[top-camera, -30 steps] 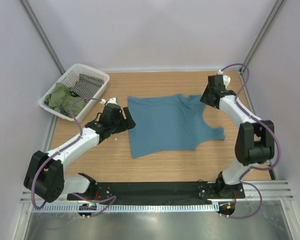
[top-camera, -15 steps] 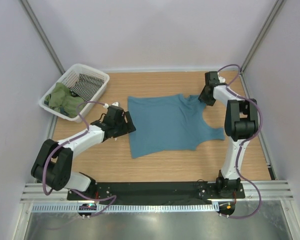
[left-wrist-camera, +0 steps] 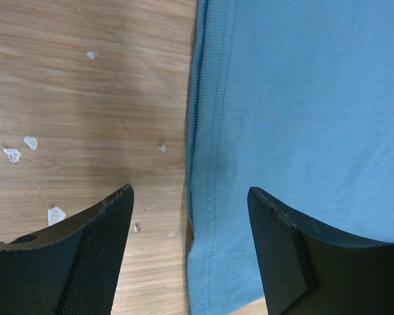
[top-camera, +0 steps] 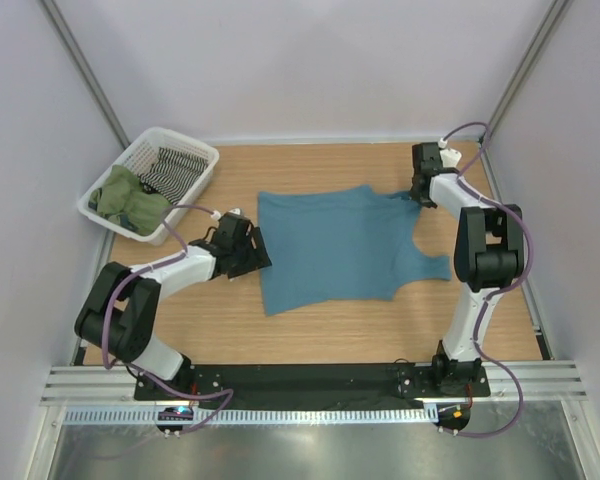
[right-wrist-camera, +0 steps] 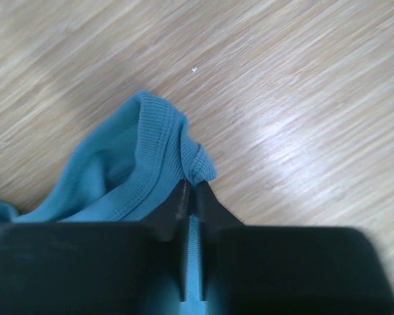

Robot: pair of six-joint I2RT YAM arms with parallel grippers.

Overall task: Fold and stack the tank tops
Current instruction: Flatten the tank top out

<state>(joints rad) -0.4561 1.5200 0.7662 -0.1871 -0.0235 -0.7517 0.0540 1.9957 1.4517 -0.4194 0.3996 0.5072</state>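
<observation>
While the teal top (top-camera: 330,245) lies flat on the table (top-camera: 320,330), long axis running left-right, its hem points at my left gripper (left-wrist-camera: 190,197) and its straps point right. My right gripper (right-wrist-camera: 192,189) is pressed together, pinching the far strap's end, and my fingers hide the cloth beneath them. My left fingers are spread astride the hem edge. The green top (top-camera: 125,195) is bunched in the basket (top-camera: 202,152), shape unclear.

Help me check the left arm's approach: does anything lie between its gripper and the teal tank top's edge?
Nothing visible. The left gripper is open, and the hem of the teal tank top shows between its fingers; beside it, only table with flecks. The right gripper is shut on a strap.
</observation>
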